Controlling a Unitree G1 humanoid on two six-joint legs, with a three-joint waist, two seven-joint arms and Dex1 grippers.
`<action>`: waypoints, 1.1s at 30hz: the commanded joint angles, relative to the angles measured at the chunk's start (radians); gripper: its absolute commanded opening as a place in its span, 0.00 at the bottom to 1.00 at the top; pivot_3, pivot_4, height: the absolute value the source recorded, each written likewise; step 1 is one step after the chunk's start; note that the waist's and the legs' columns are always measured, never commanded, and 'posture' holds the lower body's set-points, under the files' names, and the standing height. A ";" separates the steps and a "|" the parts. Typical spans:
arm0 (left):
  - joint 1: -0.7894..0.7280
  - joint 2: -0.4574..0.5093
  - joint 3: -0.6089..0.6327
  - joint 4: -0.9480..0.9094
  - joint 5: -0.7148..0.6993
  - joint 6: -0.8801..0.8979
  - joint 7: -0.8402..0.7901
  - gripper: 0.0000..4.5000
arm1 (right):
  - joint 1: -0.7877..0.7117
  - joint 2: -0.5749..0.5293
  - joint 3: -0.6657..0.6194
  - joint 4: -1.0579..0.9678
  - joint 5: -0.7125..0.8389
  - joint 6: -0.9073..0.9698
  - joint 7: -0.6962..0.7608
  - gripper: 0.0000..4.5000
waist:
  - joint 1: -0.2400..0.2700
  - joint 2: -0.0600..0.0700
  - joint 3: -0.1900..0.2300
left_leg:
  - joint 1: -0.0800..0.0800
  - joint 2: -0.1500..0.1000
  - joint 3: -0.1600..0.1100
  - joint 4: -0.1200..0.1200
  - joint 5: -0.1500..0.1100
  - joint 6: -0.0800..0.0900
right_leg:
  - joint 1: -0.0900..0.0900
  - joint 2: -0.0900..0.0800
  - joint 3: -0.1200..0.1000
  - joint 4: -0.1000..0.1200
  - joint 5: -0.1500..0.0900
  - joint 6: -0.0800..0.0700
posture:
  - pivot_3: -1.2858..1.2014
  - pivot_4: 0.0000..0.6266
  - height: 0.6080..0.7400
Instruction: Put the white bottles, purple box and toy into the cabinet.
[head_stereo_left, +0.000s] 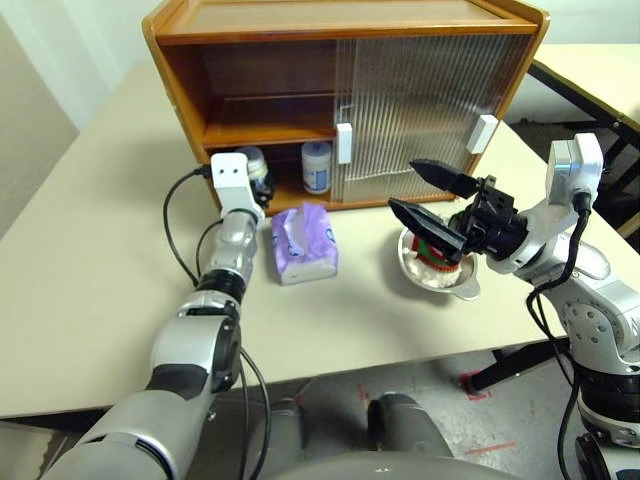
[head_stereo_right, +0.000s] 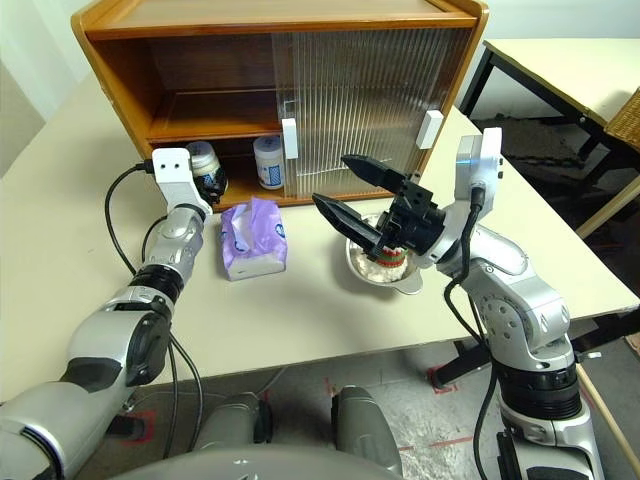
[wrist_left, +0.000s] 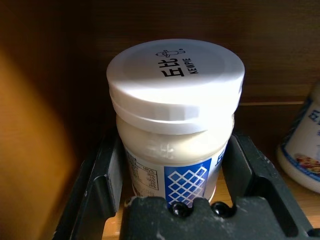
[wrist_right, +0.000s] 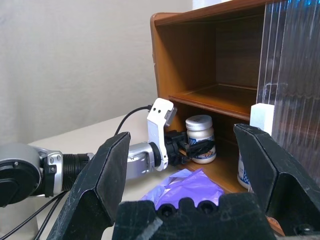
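**Second bottle carried into the lower compartment; box and toy not yet moved**

A white bottle (wrist_left: 175, 125) is clamped between the two black fingers (wrist_left: 107, 175) of the left gripper (head_stereo_left: 255, 180), one finger on each side of the labelled body, lid upward. The bottle is held at the open left mouth of the cabinet (head_stereo_left: 180, 90), in the lower compartment below the middle shelf; whether its base rests on the floor of the compartment cannot be told. The other white bottle (head_stereo_left: 316, 166) is seen standing deeper in the same compartment, just beside the edge of the sliding door (head_stereo_left: 420, 110).

The right gripper (head_stereo_left: 432, 198) is held above the table (head_stereo_left: 90, 280) with its fingers spread wide and nothing between them.

Outside the cabinet, the purple box (head_stereo_left: 303, 242) lies on the table near the left forearm. The toy (head_stereo_right: 385, 258) sits in a steel bowl (head_stereo_left: 440, 275) beneath the right gripper, partly hidden.

The task is judged roughly half done: one bottle stored, one awaiting release, box and toy left.
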 joint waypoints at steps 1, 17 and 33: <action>-0.035 0.000 0.004 0.036 0.012 -0.019 0.003 0.69 | 0.013 -0.009 -0.017 -0.022 0.008 0.001 -0.007 1.00 | -0.001 0.000 0.000 | 0.000 0.000 0.000 0.000 0.000 0.000 | 0.000 0.000 0.000 0.000 0.000 0.000 | 0.48 0.00 1.00; -0.036 0.001 -0.010 0.054 0.037 -0.026 -0.005 0.99 | 0.010 -0.014 -0.015 -0.019 0.014 0.001 -0.009 1.00 | -0.003 0.000 0.000 | 0.000 0.000 0.001 0.000 0.000 0.000 | 0.000 0.000 0.000 0.000 0.000 0.000 | 0.48 0.00 1.00; 0.080 -0.024 -0.022 -0.116 0.032 -0.042 -0.043 0.99 | -0.010 -0.011 -0.009 0.003 0.011 -0.002 0.006 1.00 | -0.001 0.000 -0.001 | 0.001 0.001 0.002 0.001 0.000 0.000 | 0.000 0.000 0.000 0.001 0.002 -0.001 | 0.48 0.00 1.00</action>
